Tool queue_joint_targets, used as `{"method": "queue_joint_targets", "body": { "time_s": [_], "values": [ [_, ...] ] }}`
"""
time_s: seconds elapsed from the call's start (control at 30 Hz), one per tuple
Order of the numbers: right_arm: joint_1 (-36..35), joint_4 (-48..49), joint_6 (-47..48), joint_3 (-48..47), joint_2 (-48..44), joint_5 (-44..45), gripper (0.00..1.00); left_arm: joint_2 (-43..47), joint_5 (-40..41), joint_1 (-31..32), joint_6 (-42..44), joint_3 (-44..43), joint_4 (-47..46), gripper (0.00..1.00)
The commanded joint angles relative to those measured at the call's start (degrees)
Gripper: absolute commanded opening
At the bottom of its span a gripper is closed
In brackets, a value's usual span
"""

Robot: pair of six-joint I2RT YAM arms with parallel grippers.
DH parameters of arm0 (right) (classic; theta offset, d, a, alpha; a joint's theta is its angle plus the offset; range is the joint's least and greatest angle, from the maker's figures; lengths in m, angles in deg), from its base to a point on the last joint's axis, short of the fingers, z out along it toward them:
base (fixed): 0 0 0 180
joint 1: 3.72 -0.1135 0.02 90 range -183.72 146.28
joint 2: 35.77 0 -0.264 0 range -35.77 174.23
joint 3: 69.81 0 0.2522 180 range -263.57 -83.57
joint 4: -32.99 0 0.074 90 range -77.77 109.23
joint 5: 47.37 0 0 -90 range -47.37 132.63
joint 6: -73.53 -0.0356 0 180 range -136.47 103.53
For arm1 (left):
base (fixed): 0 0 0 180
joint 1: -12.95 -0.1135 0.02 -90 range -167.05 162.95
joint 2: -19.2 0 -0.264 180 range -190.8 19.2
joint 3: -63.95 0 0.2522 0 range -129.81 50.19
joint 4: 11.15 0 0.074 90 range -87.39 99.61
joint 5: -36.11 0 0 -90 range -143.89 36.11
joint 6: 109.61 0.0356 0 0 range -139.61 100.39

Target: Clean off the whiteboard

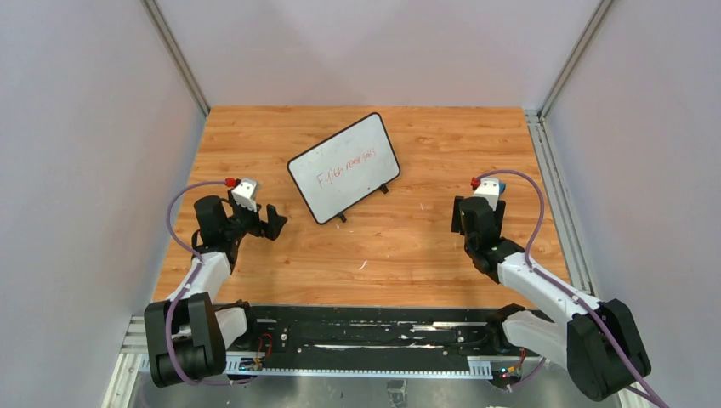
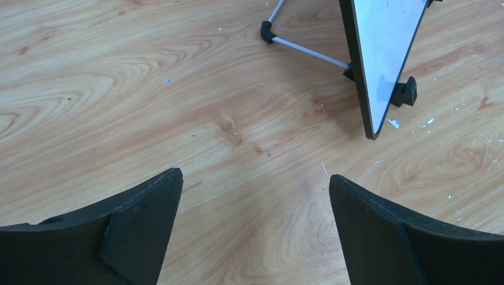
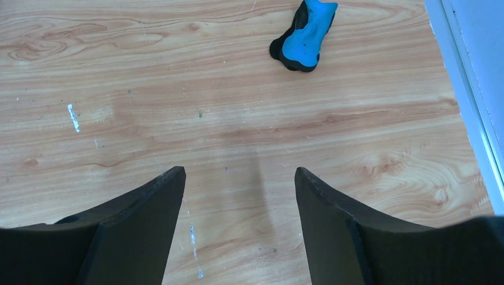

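The whiteboard (image 1: 344, 168) is propped on its stand toward the far middle of the table (image 1: 425, 255). It is turned at an angle, with its black feet (image 2: 405, 92) resting on the wood. Red handwriting (image 1: 333, 176) is seen across its face in the top view, so nothing can be counted as erased yet. In the left wrist view only one edge of the whiteboard is shown, with a thin metal stand leg (image 2: 309, 52) behind it.

The left pincer (image 1: 272, 223) is held spread, with nothing between its fingers, near the whiteboard's near-left corner but apart from it. The right pincer (image 3: 238, 173) is likewise spread and empty, well apart from the whiteboard on the right side of the table. Ahead of it a small blue-and-black object (image 3: 304, 35) lies on the wood. It is probably an eraser, though too little of its shape is shown for that to be stated firmly.

The task is judged to be at its very start: no wiping tool has been picked up and the whiteboard has not been touched. The whole job is left — the blue-and-black object is to be gripped, carried across, and rubbed over the writing until the face is clean. Since the whiteboard stands on a light frame, it may need to be steadied by the other arm.
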Motion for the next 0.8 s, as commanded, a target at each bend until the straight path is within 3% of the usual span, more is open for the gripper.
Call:
{"method": "queue_joint_targets", "body": {
  "time_s": [0.0,0.33,0.43,0.6,0.77],
  "values": [
    [-1.2,-0.1,0.7,-1.6,0.2,2.9,0.70,-0.1,0.0,-0.2,0.1,-1.2,-1.6,0.98],
    [-1.4,-5.7,-2.9,-7.5,2.7,9.4,0.71,0.0,-0.9,-0.2,-0.3,-1.2,-1.5,0.98],
    [-1.3,-10.4,-3.4,-13.5,6.8,13.0,0.64,0.5,-0.8,-0.2,-0.1,-1.2,-0.9,1.00],
    [0.7,-28.7,-8.2,-30.1,17.8,16.2,0.55,3.1,-0.8,-0.2,0.5,-0.2,-0.5,0.98],
    [7.2,-40.1,-13.4,-42.8,26.0,7.4,0.52,4.2,-0.6,-0.2,0.5,0.2,-0.5,0.98]
  ]
}}
